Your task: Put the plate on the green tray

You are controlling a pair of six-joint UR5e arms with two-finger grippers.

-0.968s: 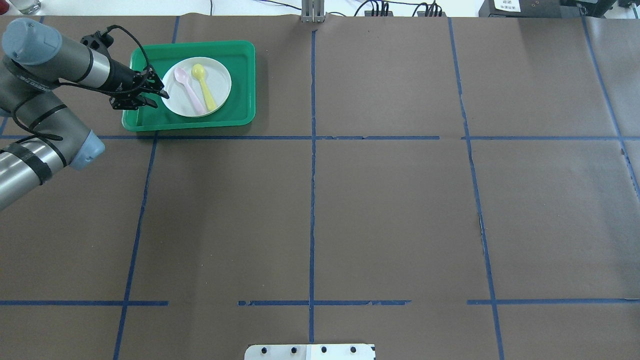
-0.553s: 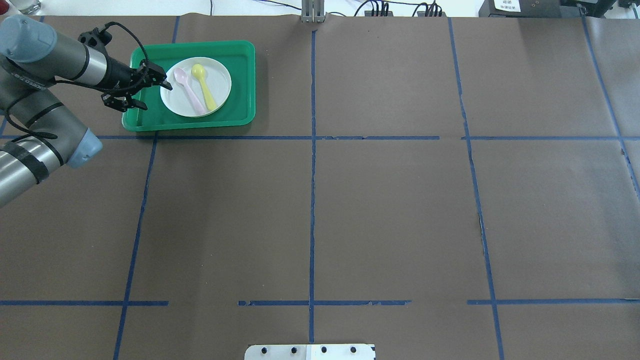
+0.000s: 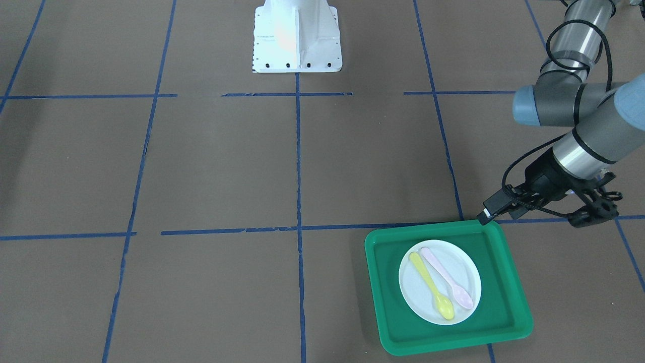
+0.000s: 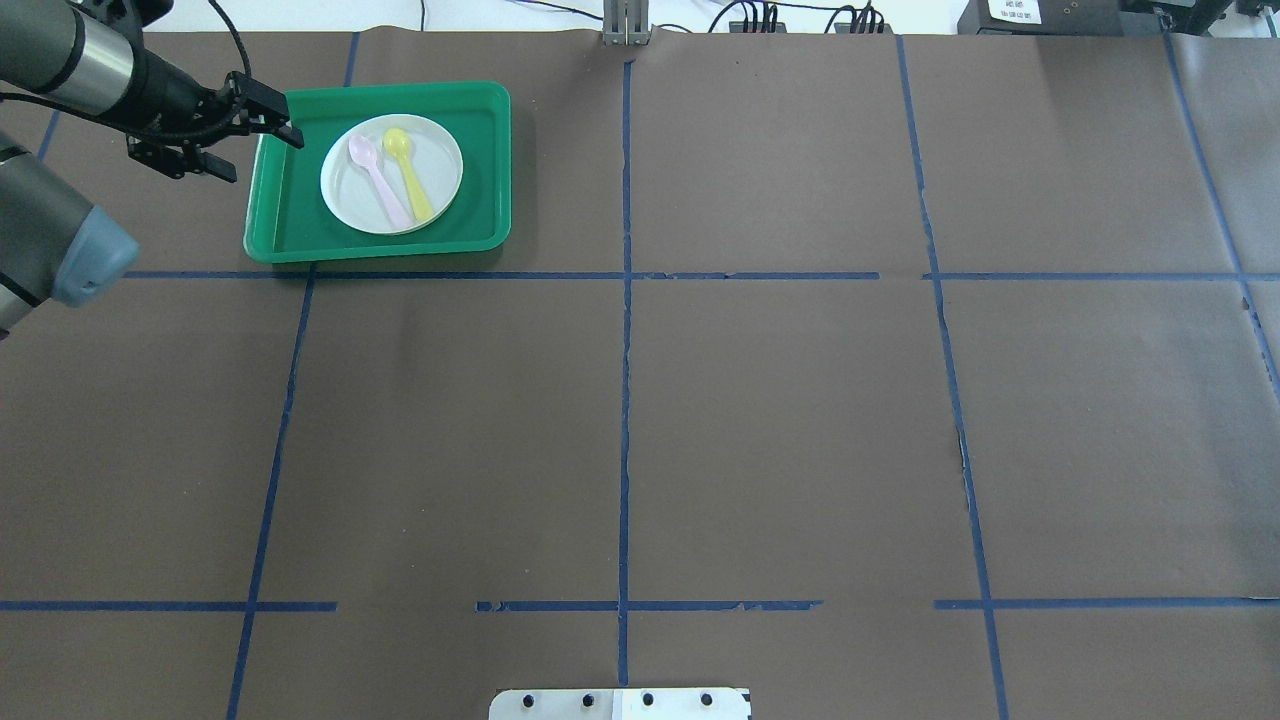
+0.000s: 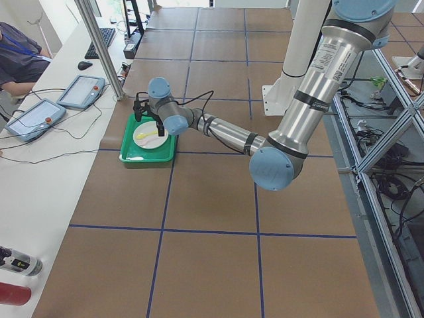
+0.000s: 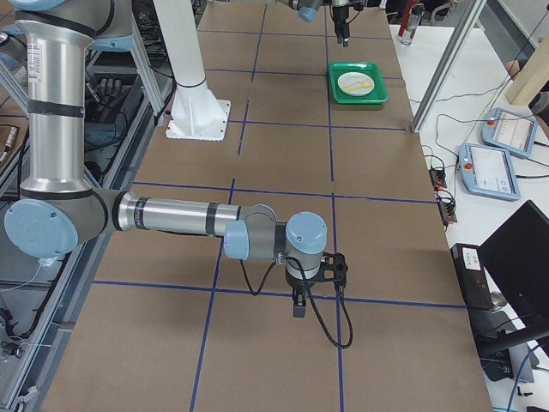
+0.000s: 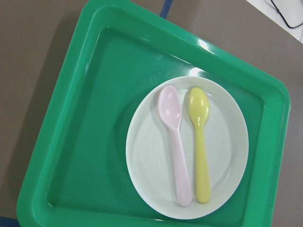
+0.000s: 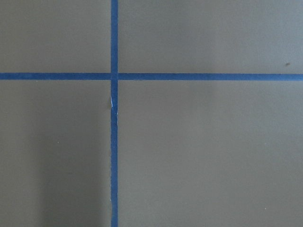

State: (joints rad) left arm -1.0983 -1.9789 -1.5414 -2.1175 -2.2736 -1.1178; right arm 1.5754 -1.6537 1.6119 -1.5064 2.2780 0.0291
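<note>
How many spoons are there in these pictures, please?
2. A pink spoon and a yellow spoon lie side by side on the plate, which sits in the green tray. No other spoon shows; none seems hidden.

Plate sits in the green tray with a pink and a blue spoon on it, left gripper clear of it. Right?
One slip: the second spoon is yellow, not blue, as the left wrist view shows. The plate does sit in the green tray with the pink spoon, left gripper clear of it.
</note>
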